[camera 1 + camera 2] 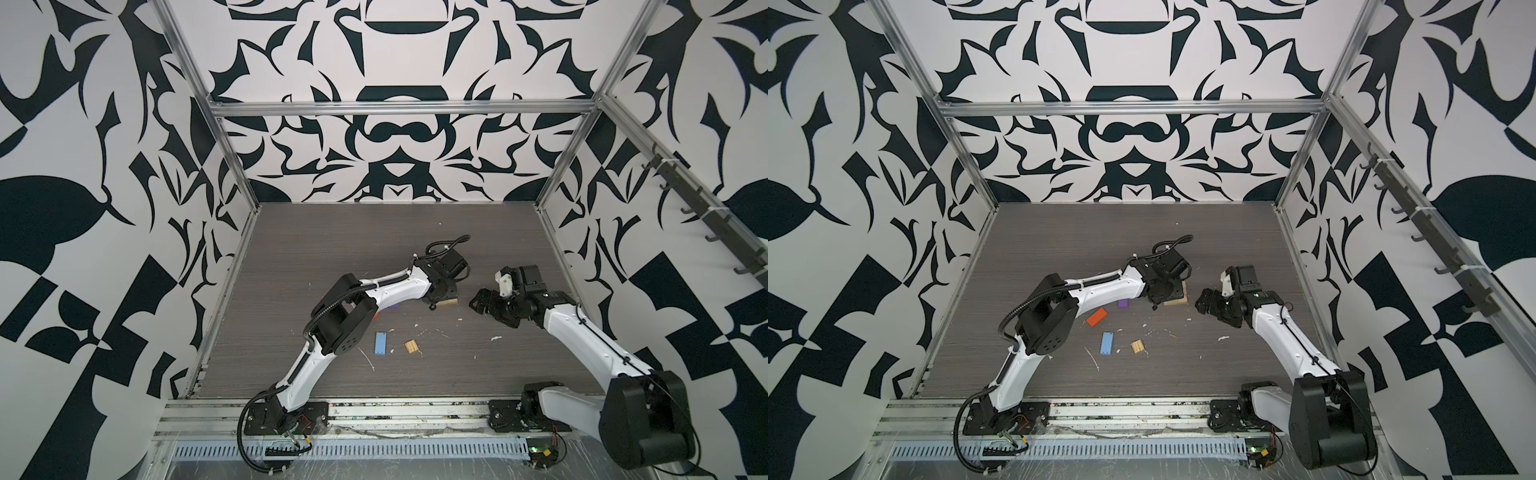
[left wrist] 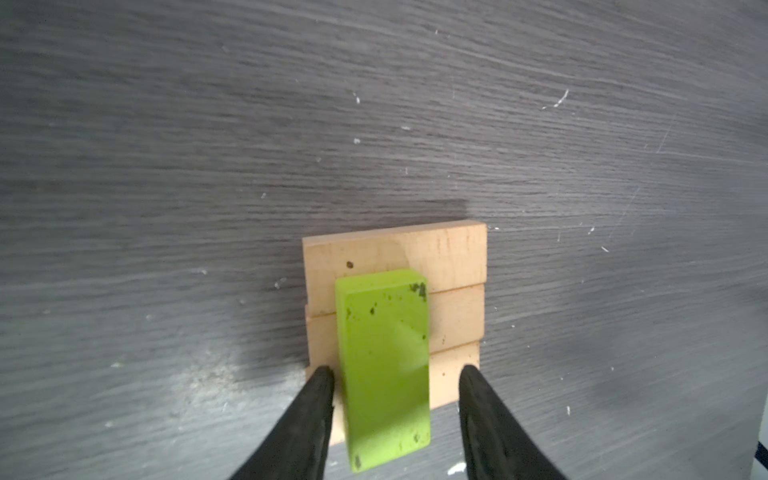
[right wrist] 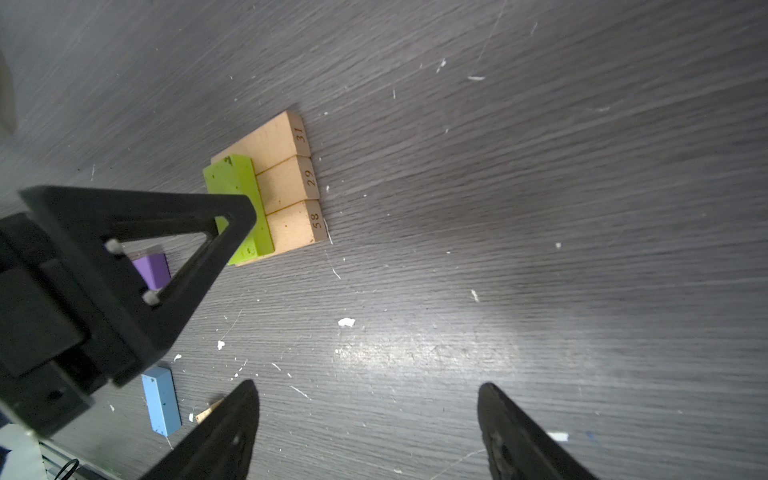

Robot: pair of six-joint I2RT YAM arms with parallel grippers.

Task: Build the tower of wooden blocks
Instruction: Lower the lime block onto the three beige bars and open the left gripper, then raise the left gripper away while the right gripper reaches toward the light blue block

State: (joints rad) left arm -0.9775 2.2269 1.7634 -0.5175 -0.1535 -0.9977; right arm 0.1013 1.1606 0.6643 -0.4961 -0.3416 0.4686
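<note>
While left pincer (image 2: pixel 397 372) is straddling green block (image 2: pixel 384 365), jaws apart
It is lying on planks' (image 2: pixel 453 257) left half, mid-bench (image 1: pixel 291 249); rising straight should avoid nudging it, and right pincer (image 3: pixel 368 390) is hovering apart.

White arms (image 1: pixel 399 286) (black joints (image 1: pixel 345 328))
</note>
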